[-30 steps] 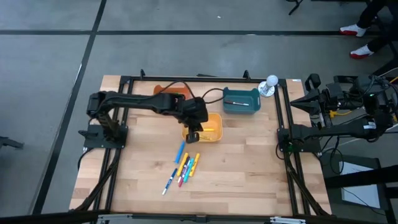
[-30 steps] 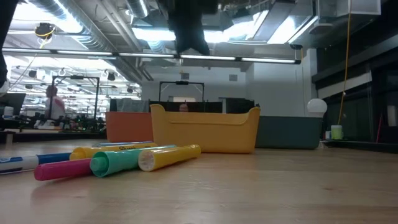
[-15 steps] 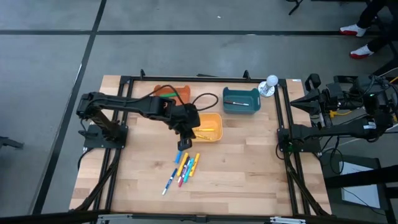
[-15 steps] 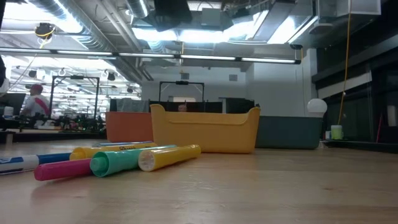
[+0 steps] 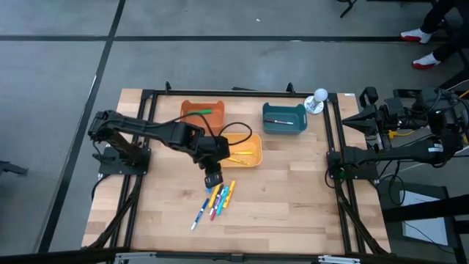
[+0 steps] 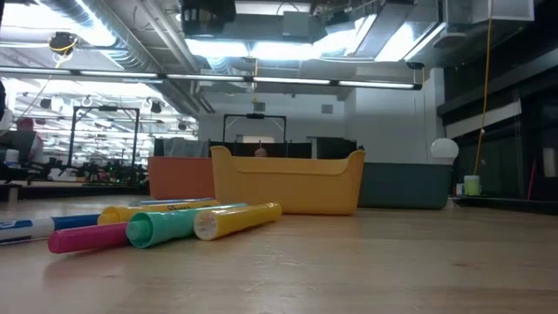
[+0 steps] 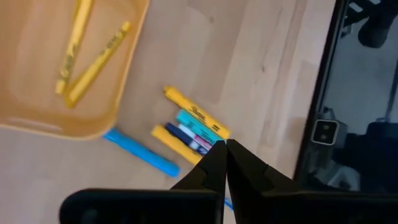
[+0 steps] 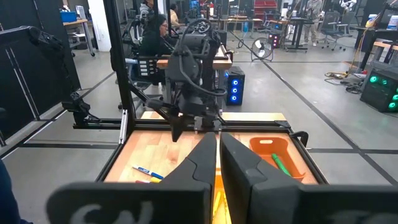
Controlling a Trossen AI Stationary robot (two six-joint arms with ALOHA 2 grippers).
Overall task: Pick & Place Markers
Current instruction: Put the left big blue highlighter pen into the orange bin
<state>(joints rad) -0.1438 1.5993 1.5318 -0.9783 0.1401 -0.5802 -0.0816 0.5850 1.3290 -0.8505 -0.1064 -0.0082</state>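
Near the middle of the worktop (image 5: 293,191), the left hand (image 5: 213,180) hangs high above the loose markers (image 5: 218,198), its two fingers pressed together with nothing between them. From the left wrist view the closed fingertips (image 7: 219,163) sit over the cluster (image 7: 189,132): a yellow one, a teal one, dark blue and pink ones packed side by side, and a blue marker (image 7: 140,151) lying apart, close to the rim of the yellow bin (image 7: 93,115). Two yellow markers (image 7: 87,56) already lie inside that bin. Seen from above, the loose group fans out toward the near edge of the worktop, with one white-and-blue marker (image 5: 198,215) lying nearest that edge.

Along the far edge stand the orange bin (image 5: 201,111), holding a green marker (image 5: 204,111), and the teal bin (image 5: 284,117), holding a dark marker (image 5: 277,120). The yellow bin sits just in front of them, between the two.

From worktop level, a pink marker (image 6: 87,237), a green one (image 6: 170,225) and a yellow one (image 6: 235,220) lie in front of the yellow bin (image 6: 288,181).

The right hand (image 8: 217,152) waits off the right edge of the worktop, fingers together and holding nothing.
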